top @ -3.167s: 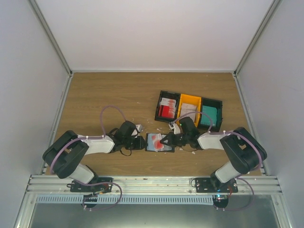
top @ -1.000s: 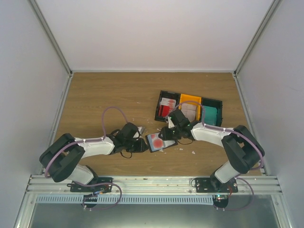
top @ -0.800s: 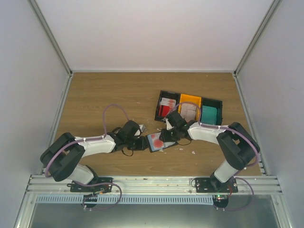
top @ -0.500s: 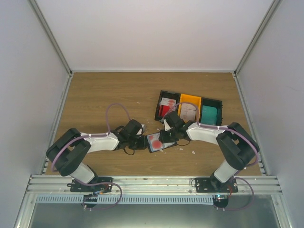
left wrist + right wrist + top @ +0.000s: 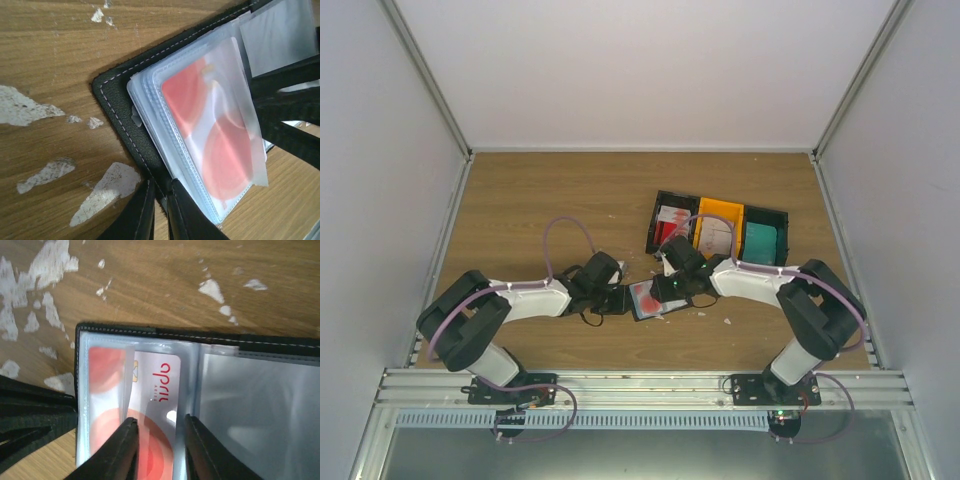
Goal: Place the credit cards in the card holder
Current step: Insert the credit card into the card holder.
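The top camera looks down from high behind, while both wrist cameras sit close above the same black folding wallet (image 5: 651,301) (image 5: 121,121) (image 5: 260,410).

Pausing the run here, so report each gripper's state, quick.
Left gripper: fingers shut on the card holder edge.
Right gripper: fingers open, over the red-and-white card in its sleeve.

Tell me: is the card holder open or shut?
Open: the card holder lies spread, clear sleeves exposed, a red-and-white card showing through one.
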